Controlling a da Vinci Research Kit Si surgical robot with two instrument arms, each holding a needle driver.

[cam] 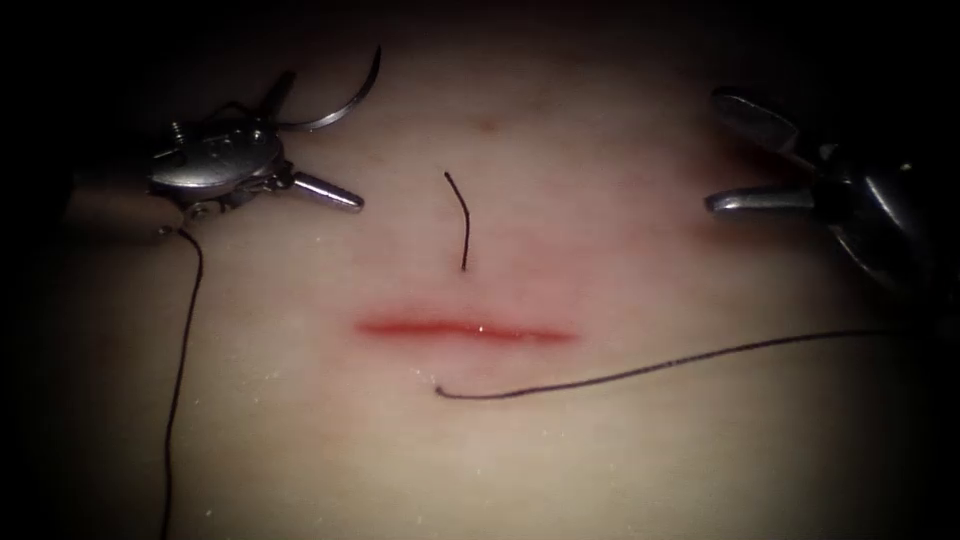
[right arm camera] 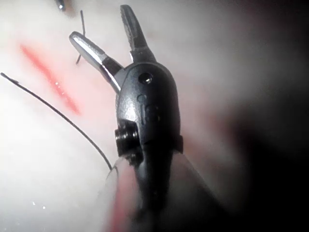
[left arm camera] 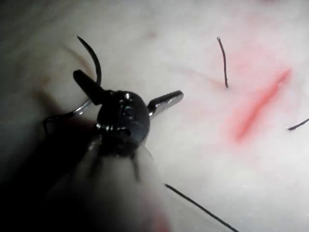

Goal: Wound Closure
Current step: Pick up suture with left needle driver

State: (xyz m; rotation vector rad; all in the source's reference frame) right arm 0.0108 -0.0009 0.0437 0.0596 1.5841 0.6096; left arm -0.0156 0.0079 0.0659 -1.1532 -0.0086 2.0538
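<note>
thread [cam: 176, 380] runs off the near edge | long thread [cam: 660, 368] fades into the dark on the right | right tool [cam: 760, 160] shaft lost in shadow

The tissue [cam: 620, 470] spreads pale across the endoscope view, carrying a short red cut [cam: 465, 329] running left to right. A cut end of thread [cam: 461, 220] stands just above the cut. Thread [cam: 650, 368] lies below it, trailing right, and another strand [cam: 180, 380] runs down the left.
</note>
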